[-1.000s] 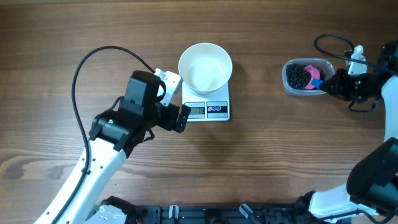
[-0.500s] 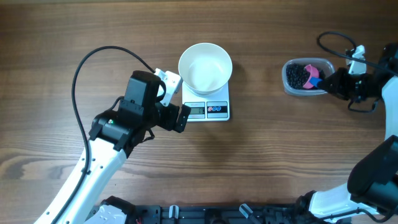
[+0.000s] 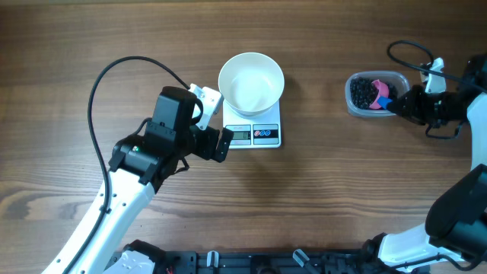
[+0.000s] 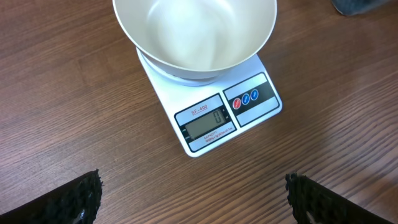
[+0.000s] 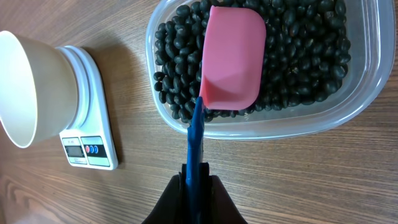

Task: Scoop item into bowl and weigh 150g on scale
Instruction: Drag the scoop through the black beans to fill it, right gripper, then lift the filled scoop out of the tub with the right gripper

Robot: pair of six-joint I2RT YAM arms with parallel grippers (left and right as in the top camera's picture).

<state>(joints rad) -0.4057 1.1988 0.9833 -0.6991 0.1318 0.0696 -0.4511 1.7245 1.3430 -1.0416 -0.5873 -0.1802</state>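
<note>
Clamping blue handle of pink scoop, right gripper shut. Scoop over beans in clear tub, well apart from scale at its 3 o'clock. Bowl on scale, display 0. Left gripper jaws wide apart, empty, just beside scale at 9 o'clock.

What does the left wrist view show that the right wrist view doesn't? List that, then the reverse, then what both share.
Left wrist only: the left gripper, wide open, and the display reading zero.
Right wrist only: the right gripper shut on the blue handle of the pink scoop, which lies on the black beans in the clear tub.
Both: the white bowl standing on the scale, on the wooden table.
</note>
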